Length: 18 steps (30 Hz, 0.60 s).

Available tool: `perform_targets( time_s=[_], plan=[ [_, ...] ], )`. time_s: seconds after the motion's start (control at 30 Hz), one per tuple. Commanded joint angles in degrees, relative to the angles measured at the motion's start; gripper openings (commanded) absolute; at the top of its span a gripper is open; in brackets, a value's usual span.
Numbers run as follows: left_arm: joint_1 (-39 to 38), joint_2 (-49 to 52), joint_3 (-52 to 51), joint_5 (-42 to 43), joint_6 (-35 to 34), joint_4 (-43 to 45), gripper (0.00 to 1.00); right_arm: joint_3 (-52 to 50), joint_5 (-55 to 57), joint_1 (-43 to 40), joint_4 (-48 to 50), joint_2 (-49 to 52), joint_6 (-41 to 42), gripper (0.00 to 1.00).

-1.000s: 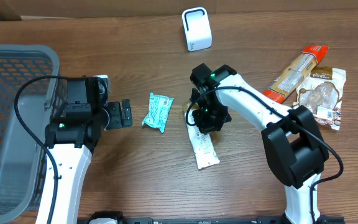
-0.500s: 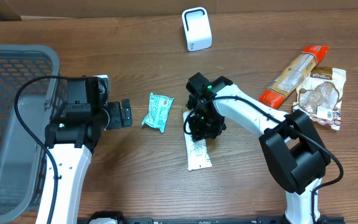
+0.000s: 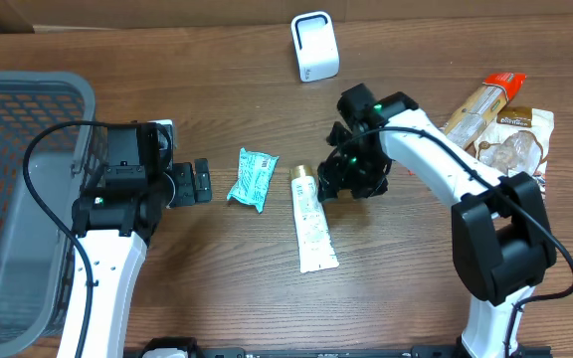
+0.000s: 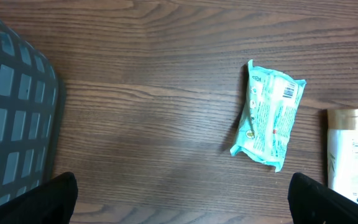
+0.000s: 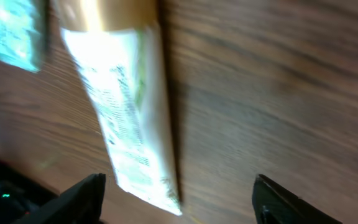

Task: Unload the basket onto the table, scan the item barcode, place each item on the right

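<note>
Through my right wrist camera I see a white tube (image 5: pixel 126 106) lying flat on the wooden table (image 5: pixel 278 93). Its gold cap (image 5: pixel 107 12) is at the top edge, and its crimped end points down between the dark fingertips (image 5: pixel 82 196) of my right gripper (image 5: pixel 179 208), which stand wide apart and clear of it. A teal packet (image 5: pixel 11 31) sits in the top left corner (the picture is blurred, so I can't read any print).

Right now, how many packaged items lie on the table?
4: teal packet and white tube at the centre; orange pack and pale snack bag at the right edge.
</note>
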Motion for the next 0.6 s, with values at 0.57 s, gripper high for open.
perform_targets(
  time_s=[0.57],
  plan=[
    [0.22, 0.31, -0.22, -0.35, 0.87, 0.09, 1.00, -21.44, -23.43, 0.76, 24.06, -1.03, 7.48, 0.68]
  ],
)
